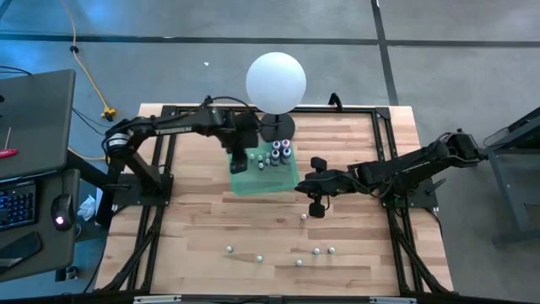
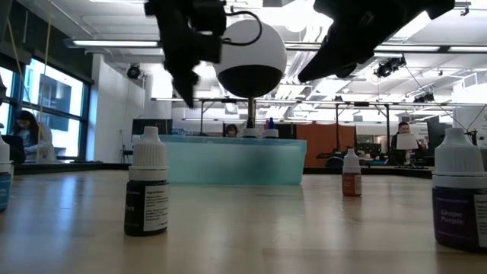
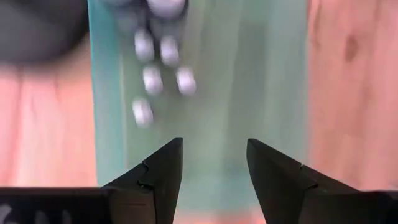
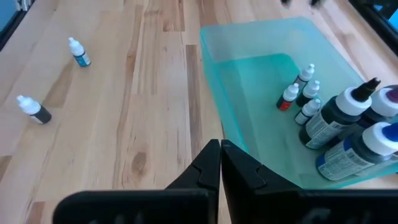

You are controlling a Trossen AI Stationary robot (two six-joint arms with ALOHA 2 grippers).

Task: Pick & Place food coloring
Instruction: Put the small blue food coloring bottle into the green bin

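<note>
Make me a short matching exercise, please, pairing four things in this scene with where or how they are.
Things:
1. left gripper
2. right gripper
3. green tray
4. white globe lamp

States:
A. behind the tray, on a dark base
B. shut, beside the tray
C. open, above the tray
D. holds several small bottles

Pairs: 1-C, 2-B, 3-D, 4-A

We see a pale matt wood table [image 1: 202, 228], a translucent teal plastic tray [image 4: 249, 87], and a smooth white globe lamp [image 1: 276, 81].
</note>
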